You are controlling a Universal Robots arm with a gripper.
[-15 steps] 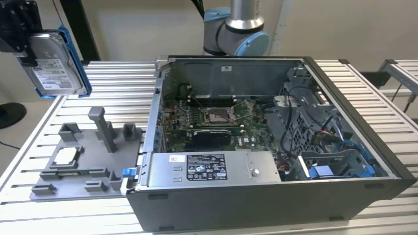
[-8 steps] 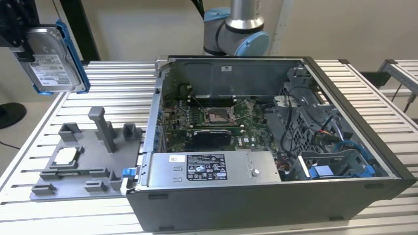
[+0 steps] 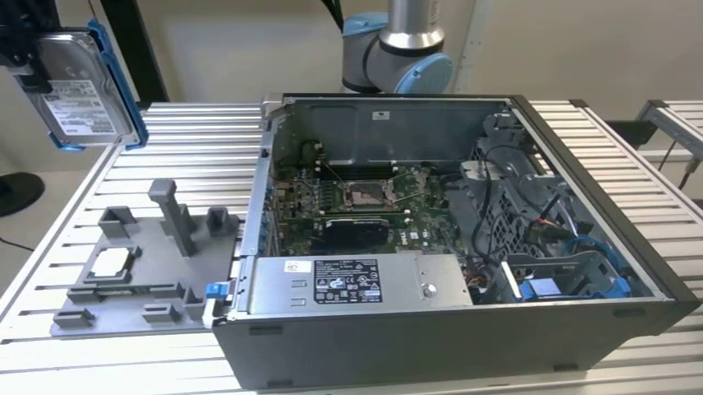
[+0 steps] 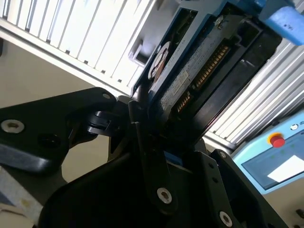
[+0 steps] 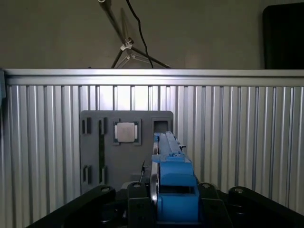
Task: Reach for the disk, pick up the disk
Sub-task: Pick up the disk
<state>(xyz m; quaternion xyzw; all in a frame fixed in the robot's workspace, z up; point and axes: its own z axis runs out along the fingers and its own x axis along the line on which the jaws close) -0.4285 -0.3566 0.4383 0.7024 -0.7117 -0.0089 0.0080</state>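
Note:
The disk (image 3: 79, 86), a silver-grey hard drive with a white label in a bright blue bracket, hangs in the air at the exterior view's upper left, above the slatted table's far corner. My gripper (image 3: 28, 70) is shut on its edge and holds it upright. In the second wrist view the disk (image 4: 190, 80) runs away from the black fingers (image 4: 137, 123), which clamp it. In the first wrist view the disk (image 5: 172, 173) is edge-on between the gripper's two sides (image 5: 171, 194).
A grey fixture tray (image 3: 143, 288) with a small square chip (image 3: 110, 262) lies on the slatted table (image 3: 187, 140). The open computer case (image 3: 593, 189) with its long grey metal box (image 3: 351, 284) fills the middle and right. The arm's base (image 3: 396, 49) stands behind it.

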